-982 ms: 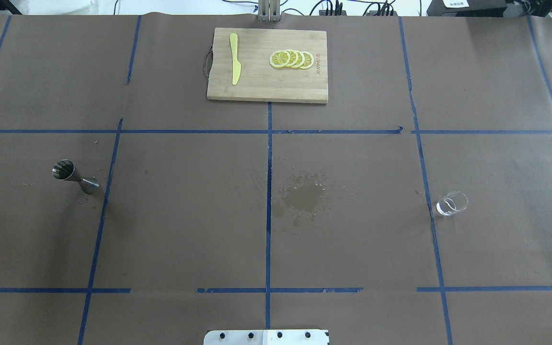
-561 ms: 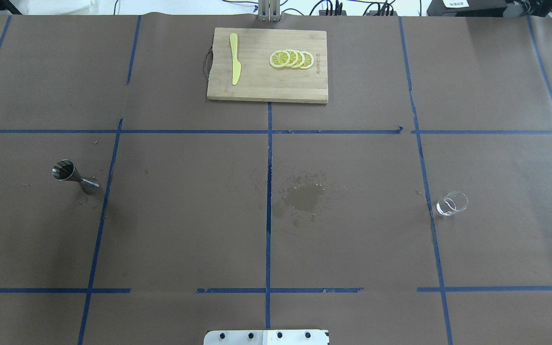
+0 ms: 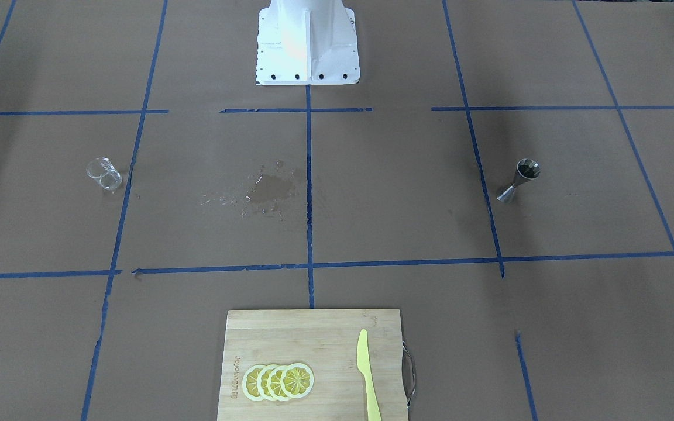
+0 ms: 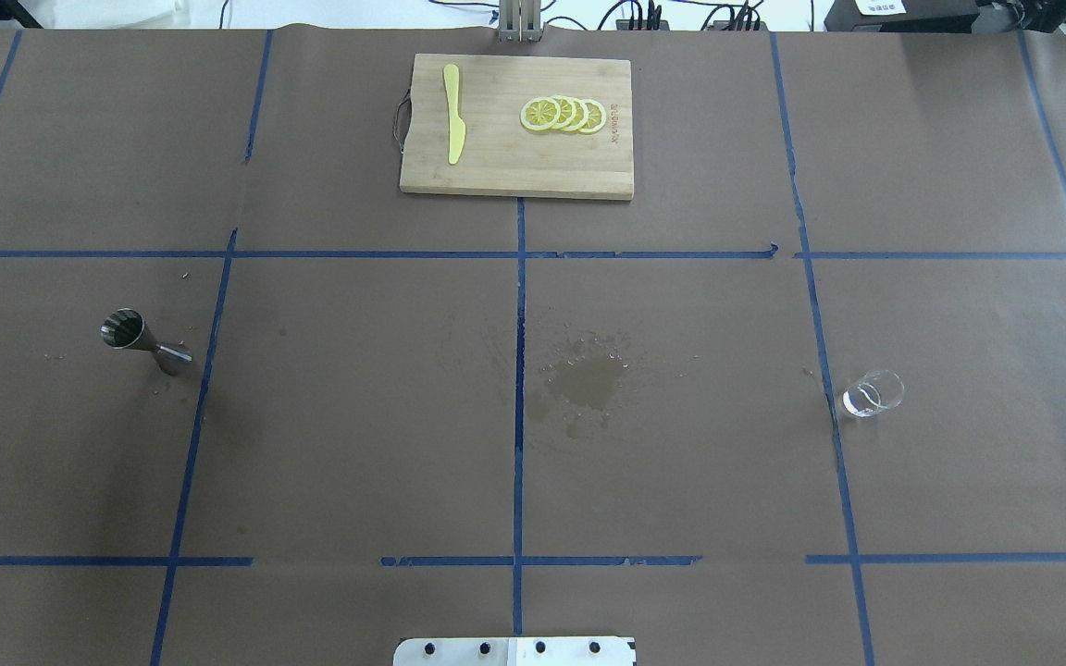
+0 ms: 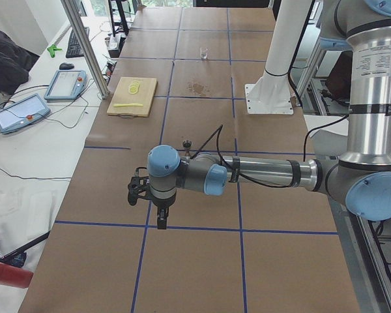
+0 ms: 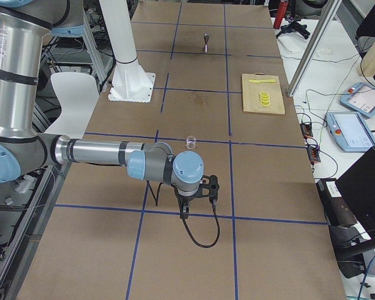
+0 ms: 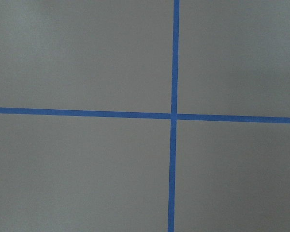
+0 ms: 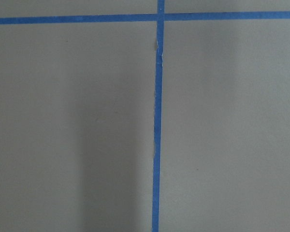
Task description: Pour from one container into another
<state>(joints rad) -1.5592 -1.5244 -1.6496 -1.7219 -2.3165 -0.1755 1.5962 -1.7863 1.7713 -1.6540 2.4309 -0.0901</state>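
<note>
The clear glass tumbler [image 4: 873,392] stands upright on the right half of the table, also seen in the front view [image 3: 105,173]. The steel hourglass jigger [image 4: 144,340] stands upright on the left half [image 3: 520,180]. Neither gripper appears in the overhead or front view. The left gripper [image 5: 161,220] hangs over the table's near end in the left side view, nearer the camera than the jigger [image 5: 188,145]. The right gripper [image 6: 185,209] hangs nearer the camera than the tumbler [image 6: 190,141]. I cannot tell whether either is open or shut. Both wrist views show only brown paper and blue tape.
A wet stain [image 4: 584,379] marks the paper at the table's middle. At the far edge lies a wooden cutting board [image 4: 514,176] with lemon slices [image 4: 563,114] and a yellow knife [image 4: 452,111]. The white robot base [image 3: 306,41] stands at the near edge.
</note>
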